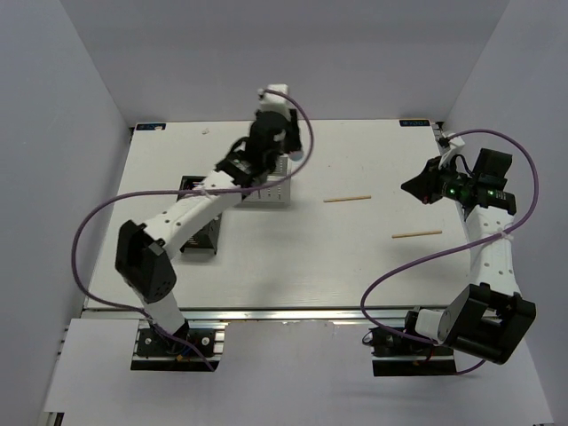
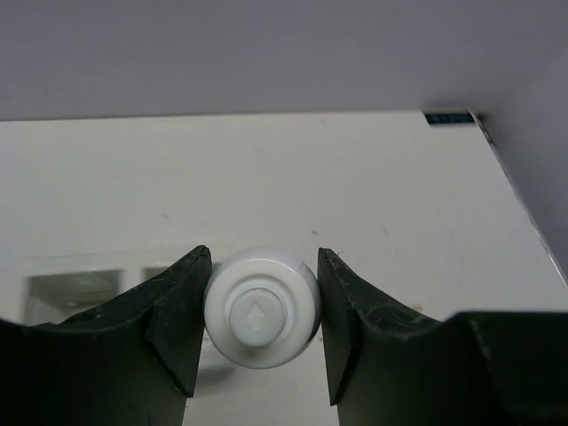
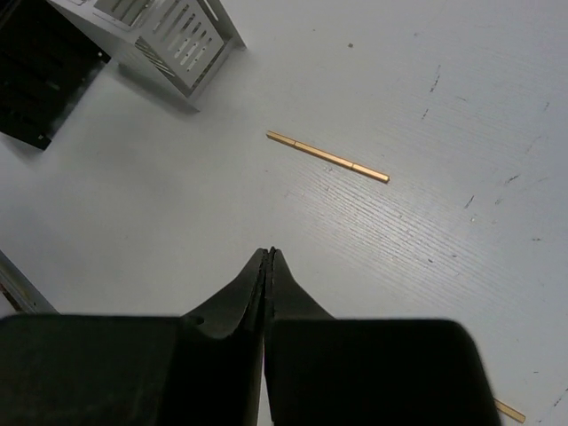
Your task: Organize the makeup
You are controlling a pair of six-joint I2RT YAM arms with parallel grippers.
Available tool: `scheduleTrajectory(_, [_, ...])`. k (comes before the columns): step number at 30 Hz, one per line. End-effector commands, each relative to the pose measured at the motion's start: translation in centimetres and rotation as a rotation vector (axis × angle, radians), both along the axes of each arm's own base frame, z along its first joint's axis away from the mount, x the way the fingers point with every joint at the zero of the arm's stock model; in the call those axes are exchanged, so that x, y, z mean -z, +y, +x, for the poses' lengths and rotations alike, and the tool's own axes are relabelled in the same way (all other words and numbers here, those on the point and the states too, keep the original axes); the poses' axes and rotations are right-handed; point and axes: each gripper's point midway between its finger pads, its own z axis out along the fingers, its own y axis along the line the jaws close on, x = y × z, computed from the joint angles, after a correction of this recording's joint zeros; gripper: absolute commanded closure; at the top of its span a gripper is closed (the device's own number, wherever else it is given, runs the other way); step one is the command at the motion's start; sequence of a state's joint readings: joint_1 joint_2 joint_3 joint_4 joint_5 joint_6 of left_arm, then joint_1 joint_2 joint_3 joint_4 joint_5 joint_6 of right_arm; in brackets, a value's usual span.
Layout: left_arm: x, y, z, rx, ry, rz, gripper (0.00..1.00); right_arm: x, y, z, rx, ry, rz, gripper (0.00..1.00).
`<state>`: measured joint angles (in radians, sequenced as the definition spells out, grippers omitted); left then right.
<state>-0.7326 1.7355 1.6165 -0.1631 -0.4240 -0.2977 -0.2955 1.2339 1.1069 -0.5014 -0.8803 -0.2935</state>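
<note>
My left gripper [image 2: 262, 311] is shut on a white bottle [image 2: 262, 306]. I see its round cap end-on between the two fingers. In the top view the left gripper [image 1: 277, 158] hangs over the white box [image 1: 266, 193], and part of the bottle shows just below the fingers. Two thin wooden sticks lie on the table, one at the middle [image 1: 347, 199] and one nearer the right arm [image 1: 417, 234]. My right gripper [image 1: 415, 186] is shut and empty, above the table just behind the right-hand stick. In the right wrist view its tip [image 3: 268, 255] is short of a stick [image 3: 327, 156].
The black open-frame holder [image 1: 200, 238] stands left of the white box, under the left arm. Both also show at the top left of the right wrist view: the box [image 3: 173, 35] and the holder [image 3: 40, 75]. A second stick's end [image 3: 508, 410] shows at the bottom right.
</note>
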Motion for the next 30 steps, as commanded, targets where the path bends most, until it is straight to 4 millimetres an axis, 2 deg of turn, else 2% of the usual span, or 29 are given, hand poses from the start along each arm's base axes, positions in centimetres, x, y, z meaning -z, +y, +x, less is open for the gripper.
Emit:
scheduleTrajectory(1, [-4.2,7.6,1.1,-0.179,-0.038,-0.015,1.0,1.1,-0.5,-0.1,0.018,0.02,-0.014,1.0])
scheduleTrajectory(2, [-4.0,10.3,2.2,-0.238,-0.028,-0.013,1.0,1.3,-0.5,-0.2,0.018,0.023,-0.015,1.0])
scheduleTrajectory(3, [-2.9,11.7,2.5,-0.264,-0.004,-0.001,1.0,1.4,-0.4,-0.2,0.015,0.022,-0.015,1.0])
scheduleTrajectory(4, [-2.7,12.9,2.7,-0.287,0.002,-0.002,1.0,1.6,-0.5,-0.2,0.017,0.025,-0.017,1.0])
scheduleTrajectory(5, [-2.3,14.9,3.4,-0.327,0.01,0.001,1.0,1.8,-0.5,-0.2,0.016,0.027,-0.017,1.0])
scheduleTrajectory(8, [-1.1,17.6,4.5,-0.372,0.031,0.009,1.0,2.1,-0.5,-0.1,0.014,0.037,-0.016,1.0])
scheduleTrajectory(11, [-0.2,18.3,5.4,-0.369,0.043,0.011,1.0,2.4,-0.6,-0.1,0.014,0.044,-0.017,1.0])
scheduleTrajectory(15, [0.4,17.8,6.0,-0.345,0.062,0.013,1.0,2.7,-0.7,0.0,0.017,0.046,-0.029,1.0])
scheduleTrajectory(19, [1.1,17.4,5.8,-0.325,0.072,0.004,1.0,3.1,-0.8,-0.1,0.018,0.055,-0.033,1.0])
scheduleTrajectory(30, [4.9,16.4,4.7,-0.261,0.149,0.0,1.0,3.9,-0.9,0.2,0.018,0.077,-0.03,0.98])
